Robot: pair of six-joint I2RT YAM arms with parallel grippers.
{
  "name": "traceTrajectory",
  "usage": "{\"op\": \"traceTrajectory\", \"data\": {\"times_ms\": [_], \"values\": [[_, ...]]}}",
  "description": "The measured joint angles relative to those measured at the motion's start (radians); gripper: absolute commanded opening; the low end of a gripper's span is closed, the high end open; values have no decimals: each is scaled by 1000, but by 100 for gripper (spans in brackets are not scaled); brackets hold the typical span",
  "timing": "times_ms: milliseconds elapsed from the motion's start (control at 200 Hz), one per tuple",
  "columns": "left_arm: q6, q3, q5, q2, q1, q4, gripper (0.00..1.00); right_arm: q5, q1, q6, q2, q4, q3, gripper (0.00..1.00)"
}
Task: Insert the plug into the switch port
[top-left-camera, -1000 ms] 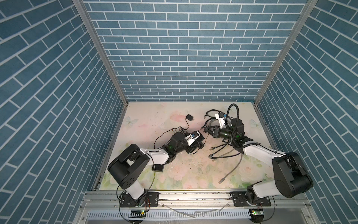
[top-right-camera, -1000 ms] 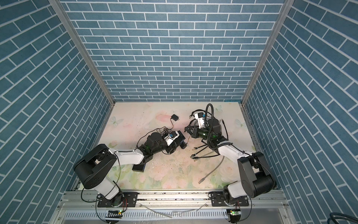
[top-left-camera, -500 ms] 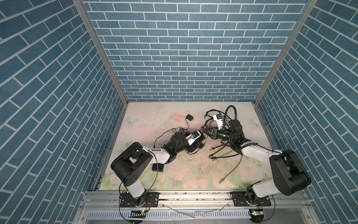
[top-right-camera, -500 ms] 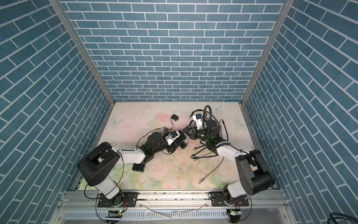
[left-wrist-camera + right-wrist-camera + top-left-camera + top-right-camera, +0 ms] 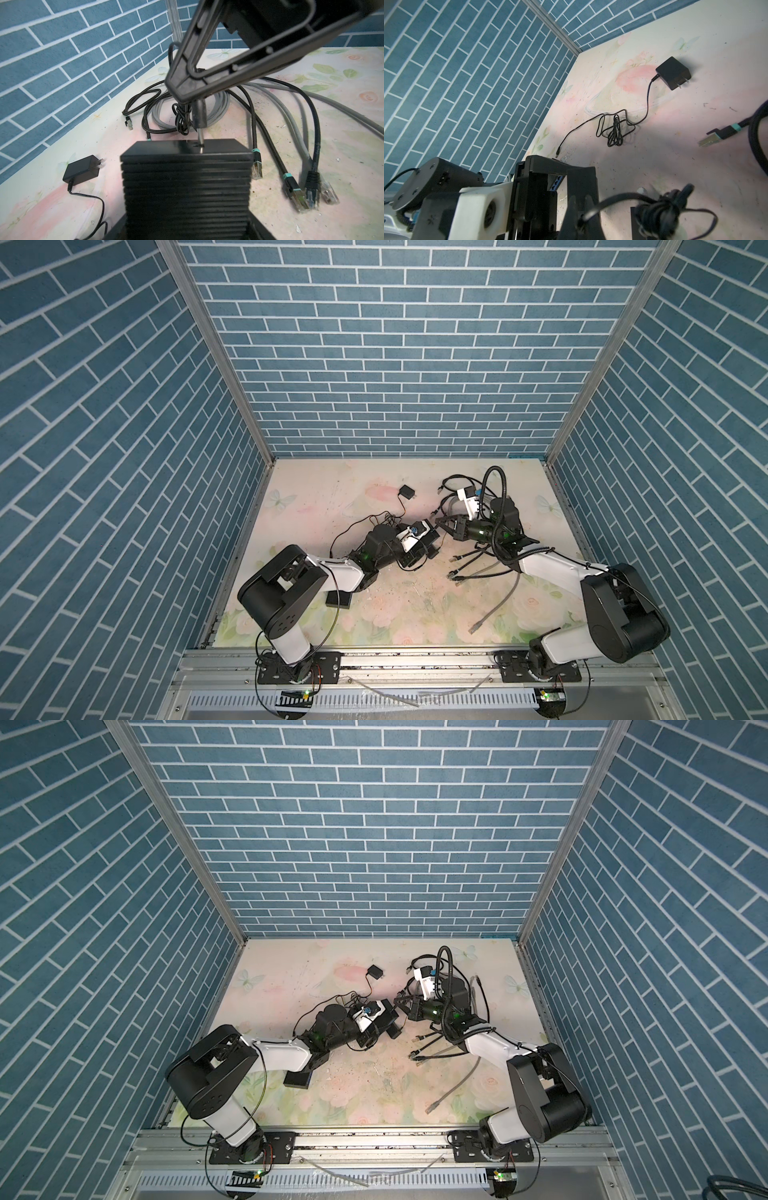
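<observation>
Adapter (image 5: 82,171) lies flat on the desk (image 5: 342,135) at the lower left of the left wrist view. At centre frame stands the switch (image 5: 187,187), a black ribbed box gripped at its sides by the left claw (image 5: 430,545), whose jaws stand wide around it. Just above, the right claw (image 5: 186,93) is pressed together on the plug (image 5: 199,113), pinching its dark barrel. The bare metal pin (image 5: 200,137) touches the switch's end face at a small opening; whether it has entered I cannot tell. To the right, several network leads (image 5: 291,187) fan across the desk.

The plug looks light and rigid, but small and smooth, so it is likely to twist in the pinch. Holding the barrel clear of the pin seems right. The thin cord (image 5: 182,120) bundled behind it looks limp and should tug little. Printing runs along one black lead, too blurred to read, and no brand shows.
</observation>
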Motion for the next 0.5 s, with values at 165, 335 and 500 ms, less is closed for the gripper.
{"op": "traceTrajectory", "data": {"times_ms": [165, 335, 500], "values": [[-12, 0, 5, 0, 0, -2, 71, 16, 8, -18, -3, -8, 0, 0], [-31, 0, 11, 0, 2, -2, 71, 29, 22, -21, -3, 3, 0, 0], [-49, 0, 19, 0, 7, 8, 71, 42, 29, -19, -3, 30, 0, 0]]}}
